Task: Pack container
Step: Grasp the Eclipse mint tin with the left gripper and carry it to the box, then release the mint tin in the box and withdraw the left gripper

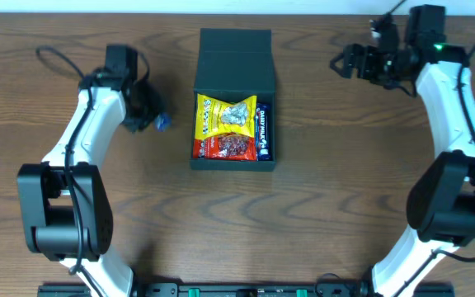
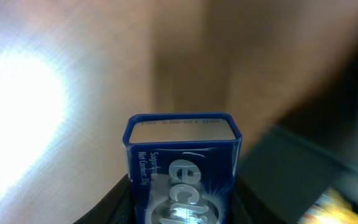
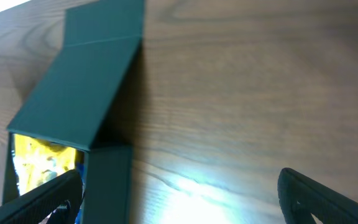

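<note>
Left gripper: clamped on a small blue carton, just left of the container. Right gripper: fingers wide apart, well right of the container. Container sits mid-table, lid flapped back. Inside: yellow packet, red packet, dark blue bar along the right wall.

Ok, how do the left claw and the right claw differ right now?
The left claw grips a small blue pack; the right claw is open and empty. The left claw sits close beside the open compartment of the box; the right claw is farther off, level with the lid. Both are off to the sides of the box, neither over it.
</note>
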You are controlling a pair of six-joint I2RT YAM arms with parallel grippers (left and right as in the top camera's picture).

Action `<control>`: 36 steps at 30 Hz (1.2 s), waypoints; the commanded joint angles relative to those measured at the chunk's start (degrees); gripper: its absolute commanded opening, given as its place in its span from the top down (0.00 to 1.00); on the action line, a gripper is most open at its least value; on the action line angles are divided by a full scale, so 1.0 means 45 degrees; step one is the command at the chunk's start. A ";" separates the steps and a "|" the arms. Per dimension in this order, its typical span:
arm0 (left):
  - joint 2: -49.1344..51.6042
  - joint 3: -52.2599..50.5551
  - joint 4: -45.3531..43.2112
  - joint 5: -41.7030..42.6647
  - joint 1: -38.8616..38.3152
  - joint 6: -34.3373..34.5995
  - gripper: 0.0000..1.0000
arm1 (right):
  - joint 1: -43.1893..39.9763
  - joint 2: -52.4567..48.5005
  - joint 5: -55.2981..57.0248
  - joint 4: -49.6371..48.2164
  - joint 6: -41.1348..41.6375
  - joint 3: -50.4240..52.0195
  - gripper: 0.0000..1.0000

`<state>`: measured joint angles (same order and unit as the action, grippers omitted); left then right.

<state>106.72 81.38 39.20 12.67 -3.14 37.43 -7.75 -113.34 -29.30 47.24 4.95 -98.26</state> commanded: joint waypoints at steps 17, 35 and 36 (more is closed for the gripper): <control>0.0316 0.1860 0.0330 -0.0811 -0.6266 -0.7757 0.37 | -0.0573 0.0189 0.0141 0.0607 0.0311 -0.0121 0.01; 0.0355 0.2968 -0.1651 -0.0607 -0.1865 -0.5168 0.94 | 0.0733 0.0092 0.0019 -0.0622 -0.0831 0.0262 0.99; 0.0427 0.2963 -0.2050 -0.0311 -0.1413 -0.5153 0.94 | 0.0981 -0.0005 -0.0170 -0.0923 -0.0826 0.0267 0.99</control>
<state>107.53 93.69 31.64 10.07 -12.69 11.62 -5.93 -113.34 -28.64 44.49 2.87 -97.82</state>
